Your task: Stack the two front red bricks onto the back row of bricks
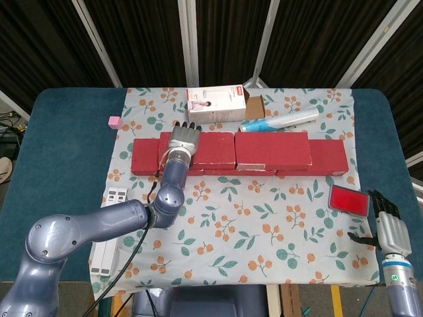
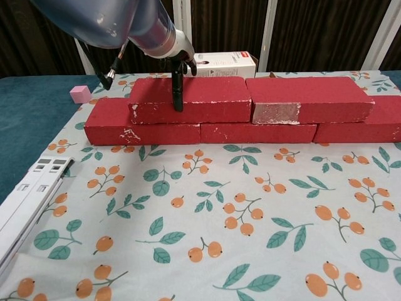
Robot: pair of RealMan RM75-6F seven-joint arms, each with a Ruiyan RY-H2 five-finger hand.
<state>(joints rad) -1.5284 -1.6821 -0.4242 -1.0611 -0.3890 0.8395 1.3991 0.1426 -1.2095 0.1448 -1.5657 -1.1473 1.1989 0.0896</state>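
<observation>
Two red bricks, the left upper brick (image 1: 201,148) and the right upper brick (image 1: 272,148), lie end to end on the back row of bricks (image 1: 335,160), at 12 o'clock on the floral cloth (image 1: 244,224). The left hand (image 1: 183,140) rests on the left upper brick, a finger hooked over its front face; a full grip cannot be confirmed. The right hand (image 1: 390,228) hangs at 4 o'clock off the tabletop (image 1: 59,158), fingers spread, holding nothing.

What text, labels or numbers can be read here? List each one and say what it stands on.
No text can be read in either view.
White box behind the bricks: a red label patch and small print, too small and blurred to read.
Blue and clear tube beside the box: no print can be made out.
White strips at the cloth's left edge: dark square marks, no letters.
Red bricks: no markings, only white scuffs.
</observation>
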